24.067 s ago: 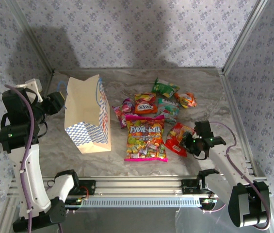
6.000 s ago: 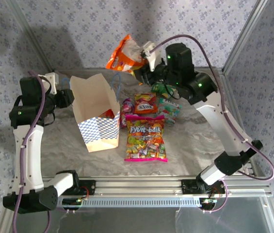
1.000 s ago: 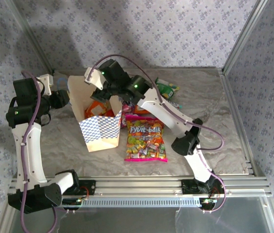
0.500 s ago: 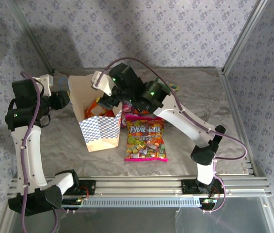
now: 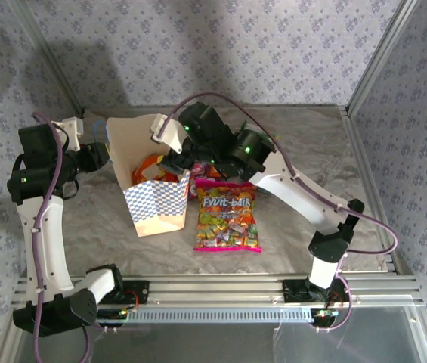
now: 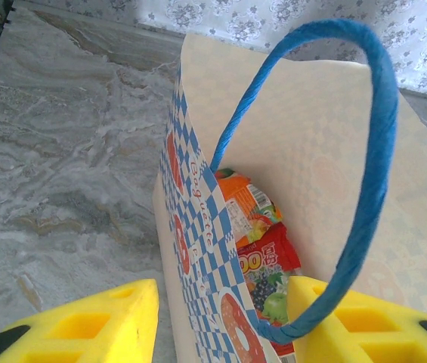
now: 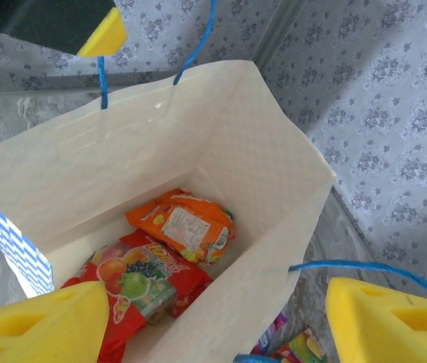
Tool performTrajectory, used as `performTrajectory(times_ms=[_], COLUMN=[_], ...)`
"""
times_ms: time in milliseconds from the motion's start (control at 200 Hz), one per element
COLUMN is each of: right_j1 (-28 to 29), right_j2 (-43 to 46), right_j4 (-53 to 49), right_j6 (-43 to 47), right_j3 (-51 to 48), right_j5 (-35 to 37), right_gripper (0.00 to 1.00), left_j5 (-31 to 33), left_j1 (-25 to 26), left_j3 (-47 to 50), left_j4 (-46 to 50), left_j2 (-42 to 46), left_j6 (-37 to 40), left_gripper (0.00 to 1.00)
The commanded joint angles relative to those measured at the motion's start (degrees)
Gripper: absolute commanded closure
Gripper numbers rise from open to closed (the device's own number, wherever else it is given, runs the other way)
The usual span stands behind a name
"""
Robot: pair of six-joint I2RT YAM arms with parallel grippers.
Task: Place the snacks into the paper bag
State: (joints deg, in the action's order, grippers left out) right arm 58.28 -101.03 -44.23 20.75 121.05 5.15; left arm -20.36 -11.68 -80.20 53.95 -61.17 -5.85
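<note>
The right hand (image 7: 217, 291) hovers over the open paper bag (image 5: 153, 204), fingers wide apart and empty. An orange packet (image 7: 187, 223) and a red packet (image 7: 141, 283) lie at the bottom, while the big pink packet (image 5: 227, 219) waits on the tabletop (image 5: 334, 159) just beside the bag. The left hand (image 6: 222, 291) straddles the bag's wall; whether it actually pinches it cannot be told. The danger is the blue handle (image 7: 357, 265), which loops right by a right finger. Catch that cord on the way out and the whole bag probably tips, spilling both packets.
</note>
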Motion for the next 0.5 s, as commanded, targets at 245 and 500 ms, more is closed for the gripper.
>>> performTrajectory(times_ms=[245, 500], right_j1=[0.16, 0.03], right_j2=[7.15, 13.1], right_j4=[1.14, 2.48], right_j6=[-0.98, -1.8], right_j3=[-4.17, -10.58], right_j5=[-0.11, 3.06], right_gripper=[0.22, 0.22], left_j5=[0.28, -0.29], left_j1=[-0.43, -0.18], left_j3=[-3.12, -3.56], left_j4=[1.47, 1.07], left_j2=[0.61, 0.36], left_j6=[-0.57, -1.66], left_gripper=[0.52, 0.51])
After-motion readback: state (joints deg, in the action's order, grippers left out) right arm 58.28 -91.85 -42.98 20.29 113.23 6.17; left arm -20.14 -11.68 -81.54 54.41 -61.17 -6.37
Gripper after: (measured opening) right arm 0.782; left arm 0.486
